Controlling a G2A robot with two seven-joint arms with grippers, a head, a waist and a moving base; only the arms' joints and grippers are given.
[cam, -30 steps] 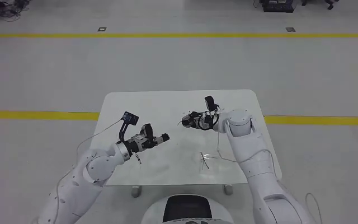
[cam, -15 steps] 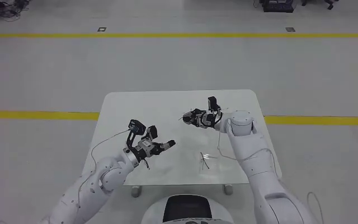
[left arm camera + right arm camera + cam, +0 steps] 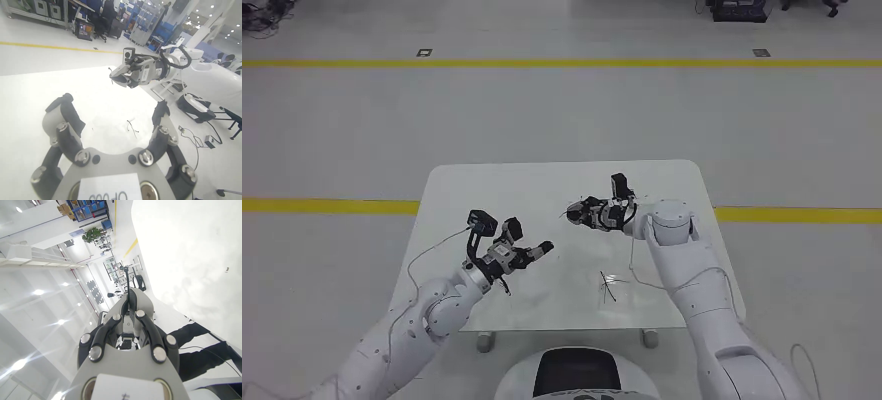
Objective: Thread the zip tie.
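Zip tie point(image 3: 128, 285), its middle hidden in the right gripper point(image 3: 115, 75); loose ties point(image 3: 132, 127) too thin for a count.

Pale grey floor point(image 3: 562, 110) crossed by two yellow lines point(image 3: 542, 63); a white table point(image 3: 502, 185) beneath the left fingers point(image 3: 68, 113); far beyond them dark office chairs point(image 3: 100, 28) and blue racks point(image 3: 145, 13); past the right fingers point(image 3: 143, 302), a potted plant point(image 3: 92, 235) and bright ceiling lights point(image 3: 38, 292)

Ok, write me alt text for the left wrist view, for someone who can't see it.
The right tool, shut on a thin black zip tie, is held above the white table facing the left tool, whose fingers stand wide open in the foreground. A few loose zip ties lie on the table between the two.
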